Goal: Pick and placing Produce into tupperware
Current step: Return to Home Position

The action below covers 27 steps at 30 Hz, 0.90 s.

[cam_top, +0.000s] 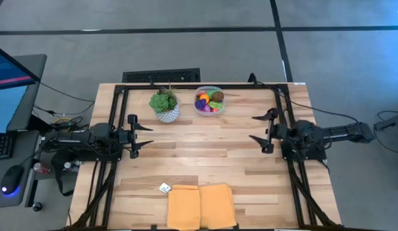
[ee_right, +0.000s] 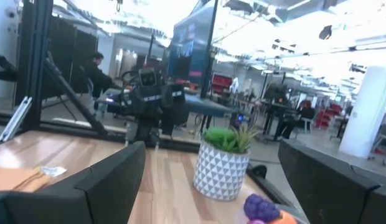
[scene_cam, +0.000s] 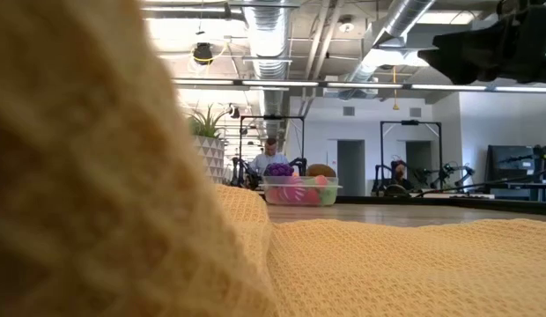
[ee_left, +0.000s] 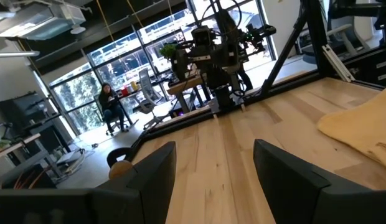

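Much bare desk (cam_top: 205, 154) between left end effector (cam_top: 146, 136) and right end effector (cam_top: 253, 128), both open-fingered, at opposite side edges. Yellow cloth (cam_top: 201, 205) at near edge. Squarish tupperware (cam_top: 208, 88), upright, no clear long axis, near far edge beside plant (cam_top: 164, 102), holding produce (cam_top: 208, 101).

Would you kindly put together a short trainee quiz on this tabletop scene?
1. True or false: the produce lies inside the tupperware.
2. Which stands beside the tupperware? A) potted plant B) mug C) kettle
3. Fill in: the jaws of the left arm and right arm stand ____.
Key: 1 true; 2 A; 3 open.
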Each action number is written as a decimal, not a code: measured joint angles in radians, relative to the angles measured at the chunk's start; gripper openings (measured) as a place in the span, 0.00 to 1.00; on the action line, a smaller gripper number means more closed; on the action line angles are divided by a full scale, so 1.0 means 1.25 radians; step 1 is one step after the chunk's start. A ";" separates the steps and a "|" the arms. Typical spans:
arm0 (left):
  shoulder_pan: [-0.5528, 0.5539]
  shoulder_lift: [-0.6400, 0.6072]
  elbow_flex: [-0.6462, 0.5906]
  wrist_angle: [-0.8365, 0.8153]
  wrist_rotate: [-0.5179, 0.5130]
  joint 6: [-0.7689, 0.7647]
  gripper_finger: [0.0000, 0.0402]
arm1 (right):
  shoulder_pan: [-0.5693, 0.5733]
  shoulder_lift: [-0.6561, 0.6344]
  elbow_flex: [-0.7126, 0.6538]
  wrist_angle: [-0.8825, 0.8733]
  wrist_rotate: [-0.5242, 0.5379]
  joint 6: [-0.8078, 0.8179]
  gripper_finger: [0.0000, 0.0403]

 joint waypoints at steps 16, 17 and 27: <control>0.000 0.000 0.000 -0.016 -0.001 -0.013 0.51 | 0.000 -0.171 0.000 -0.079 0.000 -0.024 0.97; 0.000 0.000 0.000 -0.016 -0.001 -0.014 0.51 | 0.000 -0.171 0.000 -0.093 0.000 -0.022 0.97; 0.000 0.000 0.000 -0.015 -0.003 -0.017 0.51 | 0.000 -0.170 0.000 -0.249 0.002 0.065 0.97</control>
